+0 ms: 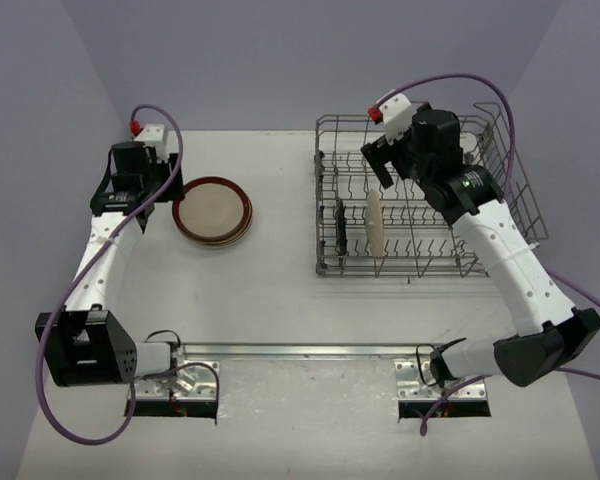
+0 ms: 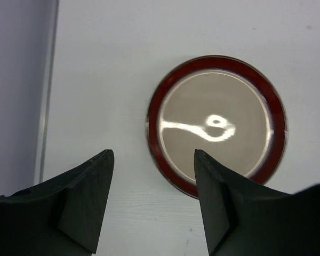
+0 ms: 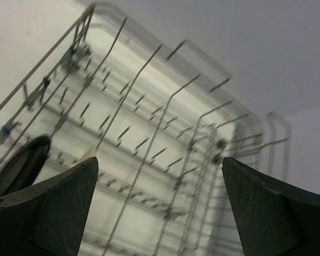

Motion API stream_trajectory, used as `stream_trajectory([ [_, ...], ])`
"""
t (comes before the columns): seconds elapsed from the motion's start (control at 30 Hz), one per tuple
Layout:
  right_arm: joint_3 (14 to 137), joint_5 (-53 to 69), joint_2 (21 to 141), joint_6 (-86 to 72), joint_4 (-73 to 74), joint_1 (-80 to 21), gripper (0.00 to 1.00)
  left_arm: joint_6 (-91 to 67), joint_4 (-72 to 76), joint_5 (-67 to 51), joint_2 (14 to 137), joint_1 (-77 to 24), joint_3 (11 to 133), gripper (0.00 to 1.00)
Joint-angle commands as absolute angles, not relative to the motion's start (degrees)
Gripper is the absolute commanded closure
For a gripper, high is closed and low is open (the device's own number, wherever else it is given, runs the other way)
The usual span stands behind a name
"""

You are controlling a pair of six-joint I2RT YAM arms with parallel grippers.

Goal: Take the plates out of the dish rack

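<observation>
The grey wire dish rack [image 1: 420,200] stands at the right of the table. Two plates stand upright in its left part: a black plate [image 1: 341,228] and a cream plate [image 1: 374,222]. A stack of plates [image 1: 212,210] lies flat on the table to the left, with a red-brown-rimmed plate [image 2: 216,125] on top. My left gripper [image 1: 132,200] is open and empty just left of the stack, its fingertips above the table in the left wrist view [image 2: 153,153]. My right gripper [image 1: 382,165] is open and empty above the rack's back left. In the right wrist view [image 3: 160,160] it sits over the tines, with the black plate [image 3: 18,165] at lower left.
The rack's raised loop handles [image 1: 505,130] rise at its right end, close to the right arm. The left wall [image 2: 16,80] runs close beside the left gripper. A metal mounting rail [image 1: 300,352] lies along the near edge between the arm bases.
</observation>
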State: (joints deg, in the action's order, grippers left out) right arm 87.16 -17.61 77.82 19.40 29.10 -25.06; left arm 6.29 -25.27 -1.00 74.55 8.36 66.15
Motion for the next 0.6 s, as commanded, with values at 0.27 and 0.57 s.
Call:
stream_trajectory([
  [0.27,79.48,1.83,83.29,-2.79,46.47,-17.43,0.06,7.62,-21.47,5.16,68.89,-7.29,64.36,0.36],
  [0.57,73.88,3.82,87.5,-4.31,41.66,-17.32,0.46,7.08,-21.49,4.35,70.79,-7.29,63.54,0.36],
])
